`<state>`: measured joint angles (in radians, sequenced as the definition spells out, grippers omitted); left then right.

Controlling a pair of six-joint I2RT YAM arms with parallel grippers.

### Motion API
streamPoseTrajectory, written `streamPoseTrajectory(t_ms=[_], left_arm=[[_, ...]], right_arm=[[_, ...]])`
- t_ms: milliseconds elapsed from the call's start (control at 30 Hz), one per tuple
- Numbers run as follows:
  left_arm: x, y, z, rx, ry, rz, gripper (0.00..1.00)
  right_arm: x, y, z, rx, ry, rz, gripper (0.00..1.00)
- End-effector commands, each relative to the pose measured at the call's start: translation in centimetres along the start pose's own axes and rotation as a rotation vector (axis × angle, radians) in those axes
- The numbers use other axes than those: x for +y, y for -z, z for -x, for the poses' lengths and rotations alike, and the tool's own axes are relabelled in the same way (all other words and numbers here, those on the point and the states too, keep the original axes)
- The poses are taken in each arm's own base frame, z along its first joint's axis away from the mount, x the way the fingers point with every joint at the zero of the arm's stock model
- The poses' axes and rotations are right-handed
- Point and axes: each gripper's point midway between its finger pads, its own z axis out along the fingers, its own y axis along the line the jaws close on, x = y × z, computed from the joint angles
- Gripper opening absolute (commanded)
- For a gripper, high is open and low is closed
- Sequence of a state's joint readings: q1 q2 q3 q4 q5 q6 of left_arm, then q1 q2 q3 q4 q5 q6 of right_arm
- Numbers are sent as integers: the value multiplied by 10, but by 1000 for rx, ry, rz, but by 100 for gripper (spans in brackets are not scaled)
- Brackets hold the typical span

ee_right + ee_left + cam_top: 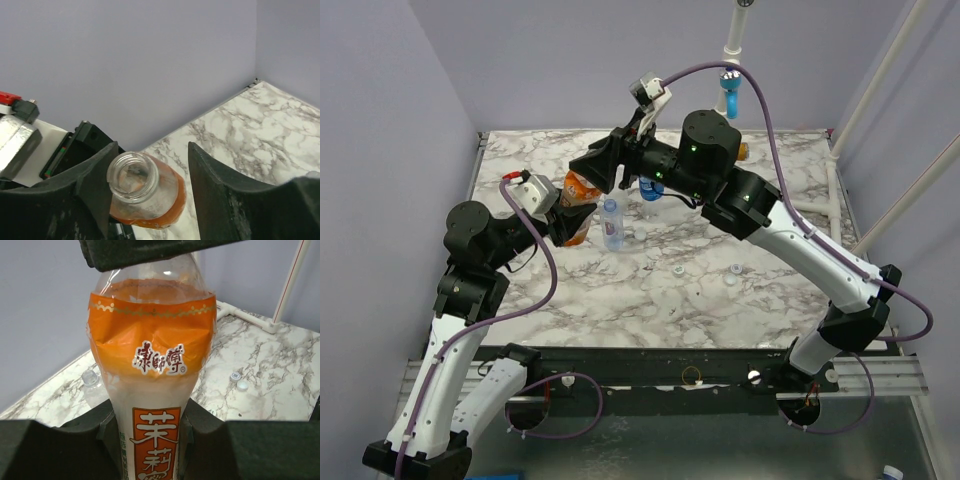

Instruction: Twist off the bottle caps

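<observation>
Left wrist view: the orange bottle (pixel 152 345) is clamped by the left end effector (pixel 150 440) and held up off the tabletop (pixel 280 390). Its mouth looks bare already and is straddled by the parted jaws of the right end effector (pixel 152 165). It's probably best lowered upright and kept off the clear bottle (pixel 612 225). Loose caps (pixel 242 385) are seen farther out.

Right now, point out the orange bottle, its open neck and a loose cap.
orange bottle (pixel 152 340): left wrist view, label.
open neck (pixel 132 176): right wrist view, mouth centre.
loose cap (pixel 242 385): left wrist view, top face.
</observation>
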<state>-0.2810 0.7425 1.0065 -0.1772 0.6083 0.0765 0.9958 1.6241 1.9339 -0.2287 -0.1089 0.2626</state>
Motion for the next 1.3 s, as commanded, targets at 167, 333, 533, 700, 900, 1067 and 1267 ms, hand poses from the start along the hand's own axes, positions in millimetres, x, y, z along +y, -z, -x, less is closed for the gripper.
streamPoseTrajectory(t_ms=[167,333,533,700,900,1067,1267], left_arm=[[-1,4,-3,3,27,10,45],[-5,7,-33,94,58,1,99],[-7,16,-61,170,105,32,99],[0,24,-71,202,129,105,99],[13,28,-85,243,192,206,99],[17,30,-91,261,204,235,99],[24,34,-100,292,202,286,99]], right_arm=[[3,9,8,-31,9,0,21],[-3,23,12,-59,81,-30,21],[-29,46,-6,-41,208,-134,21],[-60,65,-48,34,287,-247,21],[-97,78,-108,120,336,-366,20],[-114,77,-133,106,375,-414,20],[-136,72,-171,128,373,-461,15]])
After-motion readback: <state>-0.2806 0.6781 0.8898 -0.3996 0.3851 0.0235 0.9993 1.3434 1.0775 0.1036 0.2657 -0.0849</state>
